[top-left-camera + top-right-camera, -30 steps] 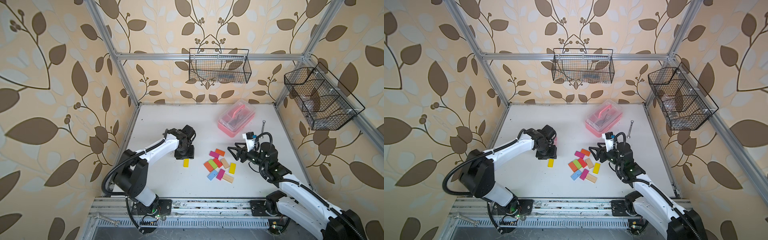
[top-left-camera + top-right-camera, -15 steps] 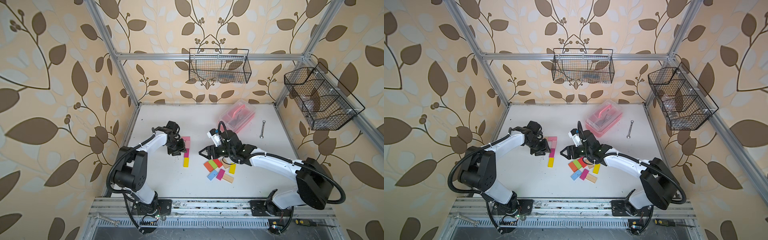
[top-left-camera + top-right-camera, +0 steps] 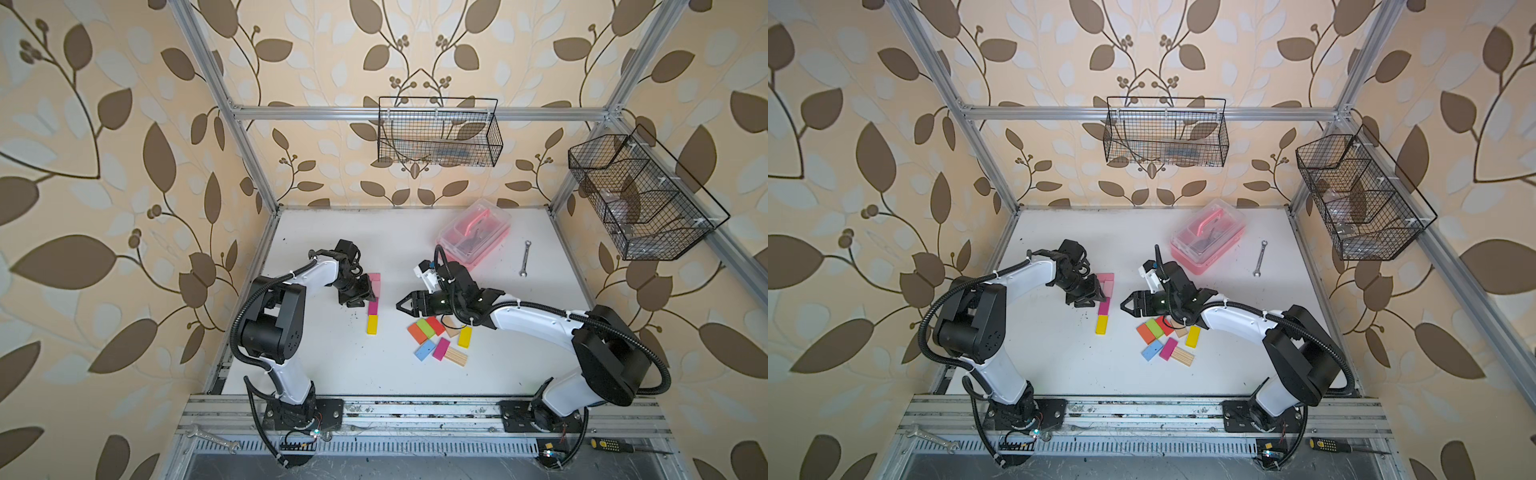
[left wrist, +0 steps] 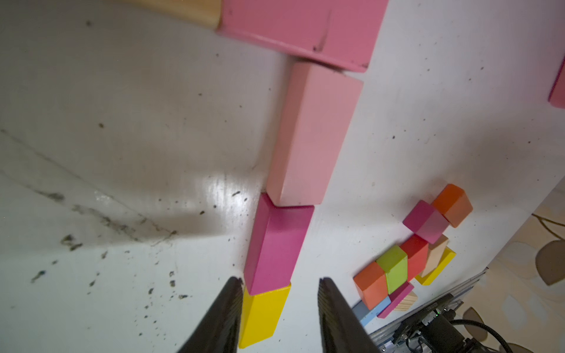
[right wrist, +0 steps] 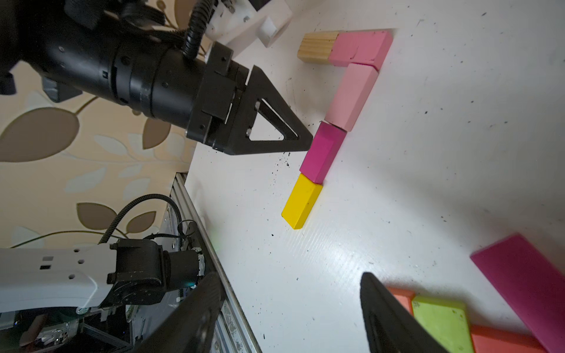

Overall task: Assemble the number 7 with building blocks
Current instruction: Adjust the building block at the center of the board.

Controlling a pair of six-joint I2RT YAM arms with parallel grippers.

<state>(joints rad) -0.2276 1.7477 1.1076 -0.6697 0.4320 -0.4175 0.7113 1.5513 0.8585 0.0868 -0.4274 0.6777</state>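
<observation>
Left wrist view: seven (image 4: 308, 134) looks done; left gripper (image 4: 278, 285) slightly spread astride its foot, right gripper (image 5: 290, 275) wide, empty; spare blocks (image 3: 427, 328) wait.

**Seven on the left, spares on the right**

There's the number 7 (image 3: 372, 307), flat on the table (image 3: 332, 365), left of centre. Loose building blocks (image 3: 441, 348) huddle at its four o'clock, with the right gripper (image 3: 400, 305) between them and the stem. The left gripper (image 4: 279, 282) sits just beside the stem at nine o'clock. The box (image 3: 473, 237) is at two o'clock, and the wrench (image 3: 525, 258) at the box's four.
</observation>
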